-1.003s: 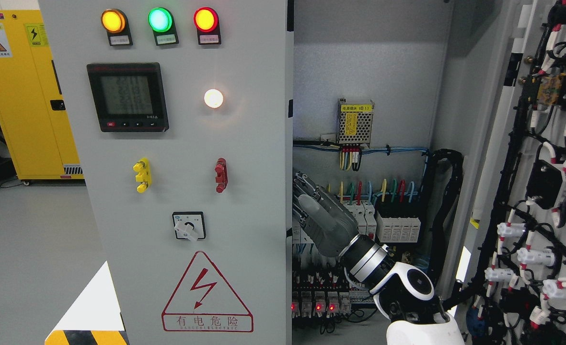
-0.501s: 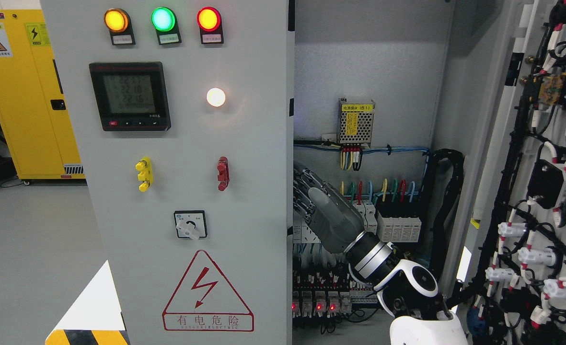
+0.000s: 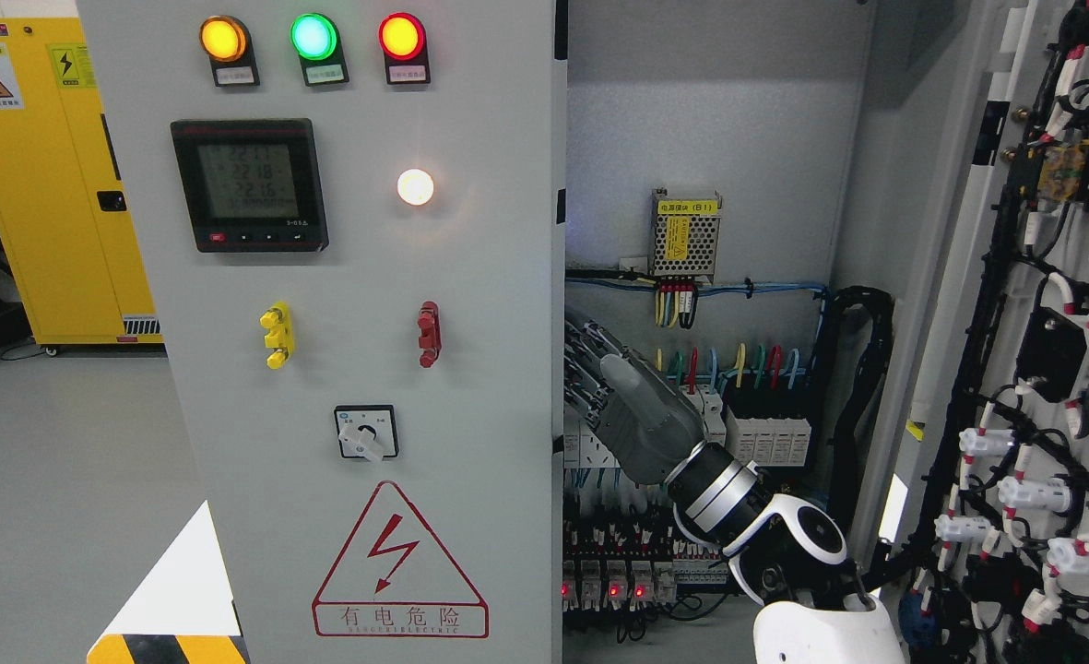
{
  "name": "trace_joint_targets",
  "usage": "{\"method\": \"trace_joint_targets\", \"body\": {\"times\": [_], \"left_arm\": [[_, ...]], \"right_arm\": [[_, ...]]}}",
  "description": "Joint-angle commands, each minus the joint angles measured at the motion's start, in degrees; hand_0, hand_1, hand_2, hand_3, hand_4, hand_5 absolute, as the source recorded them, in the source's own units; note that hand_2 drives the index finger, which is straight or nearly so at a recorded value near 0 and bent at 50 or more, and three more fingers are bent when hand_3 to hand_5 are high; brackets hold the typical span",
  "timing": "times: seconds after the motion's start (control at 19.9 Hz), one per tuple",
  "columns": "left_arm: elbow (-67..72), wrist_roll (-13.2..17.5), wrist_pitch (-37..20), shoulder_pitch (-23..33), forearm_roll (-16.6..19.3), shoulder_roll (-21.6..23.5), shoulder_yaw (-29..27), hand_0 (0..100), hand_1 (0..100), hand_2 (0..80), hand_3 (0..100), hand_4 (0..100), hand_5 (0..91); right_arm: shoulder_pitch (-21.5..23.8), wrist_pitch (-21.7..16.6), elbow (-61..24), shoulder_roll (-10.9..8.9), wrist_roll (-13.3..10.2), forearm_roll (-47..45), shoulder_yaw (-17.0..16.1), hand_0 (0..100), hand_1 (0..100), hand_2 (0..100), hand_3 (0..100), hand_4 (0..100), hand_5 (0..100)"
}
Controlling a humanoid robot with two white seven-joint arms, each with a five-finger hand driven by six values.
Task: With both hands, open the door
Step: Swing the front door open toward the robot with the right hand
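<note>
The left cabinet door (image 3: pixel 470 304) is a grey panel with three lamps, a meter and a rotary switch. Its free edge runs down the picture's middle. The right door (image 3: pixel 1042 304) stands swung wide, its wired inner side facing me. My right hand (image 3: pixel 585 369) reaches up from the lower right into the cabinet and lies against the left door's free edge at mid height. Its fingers (image 3: pixel 579 350) are stretched toward that edge, with the tips partly hidden behind it. They hold nothing that I can see. My left arm does not show.
Inside the cabinet, breakers and coloured wires (image 3: pixel 738 406) sit just behind the hand, under a small power supply (image 3: pixel 684 235). A black cable bundle (image 3: pixel 862 387) hangs at the right wall. A yellow cabinet (image 3: pixel 55 184) stands far left on grey floor.
The right hand and forearm have shifted slightly to the right and up along the left door's edge. The left door looks almost unmoved.
</note>
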State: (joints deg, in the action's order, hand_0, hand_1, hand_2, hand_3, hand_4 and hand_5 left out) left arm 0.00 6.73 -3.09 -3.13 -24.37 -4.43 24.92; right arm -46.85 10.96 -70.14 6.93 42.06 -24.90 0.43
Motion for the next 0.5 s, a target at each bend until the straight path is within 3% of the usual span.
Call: {"method": "trace_joint_targets", "body": {"times": [0.0, 0.15, 0.45], "left_arm": [[-0.26, -0.05, 0.45, 0.23, 0.03, -0.22, -0.04, 12, 56, 0.0, 0, 0, 0.0], [-0.26, -0.84, 0.45, 0.23, 0.03, -0.40, -0.04, 12, 56, 0.0, 0, 0, 0.0], [-0.52, -1.46, 0.28, 0.14, -0.06, -0.40, -0.04, 12, 56, 0.0, 0, 0, 0.0]], "right_arm": [[0.18, 0.28, -0.44, -0.08, 2.06, -0.24, 0.89, 0, 50, 4, 0, 0, 0], [0.09, 0.29, -0.35, 0.01, 7.50, -0.24, 0.54, 0, 50, 4, 0, 0, 0], [0.35, 0.90, -1.48, 0.01, 8.04, -1.11, 0.18, 0, 50, 4, 0, 0, 0]]}}
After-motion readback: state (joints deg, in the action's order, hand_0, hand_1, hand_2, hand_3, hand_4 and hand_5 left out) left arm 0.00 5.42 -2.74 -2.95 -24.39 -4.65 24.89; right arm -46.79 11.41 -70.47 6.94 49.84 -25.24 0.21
